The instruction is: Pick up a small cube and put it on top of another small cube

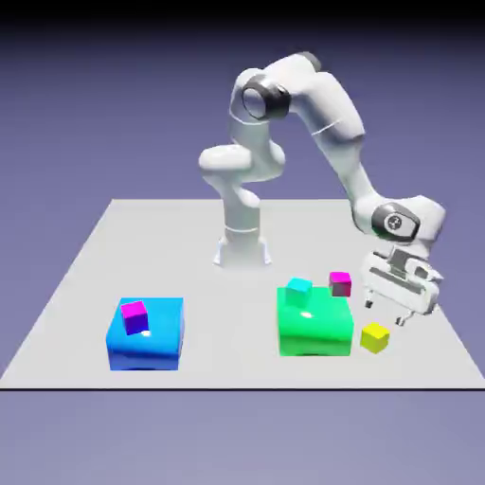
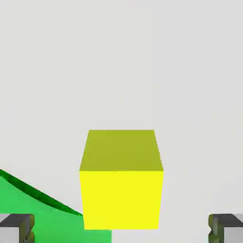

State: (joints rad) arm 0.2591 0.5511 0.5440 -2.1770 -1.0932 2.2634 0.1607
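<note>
Hand view: yellow cube (image 2: 121,190) between wide-spread claw (image 2: 121,228) fingertips

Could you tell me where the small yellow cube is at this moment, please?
In the exterior view, the small yellow cube sits on the table, at the big green block's right, just below the open hand.

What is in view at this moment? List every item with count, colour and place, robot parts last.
small yellow cube: 1, bright yellow, on the table right of the green block, centred ahead of the gripper in the hand view
small magenta cubes: 2, one on the blue block, one on the green block
small cyan cube: 1, on the green block
blue block: 1, exterior view's left
green block: 1, exterior view's right
table: 1, grey
arm: 1, white
gripper: 1, open, empty, above the yellow cube
</note>
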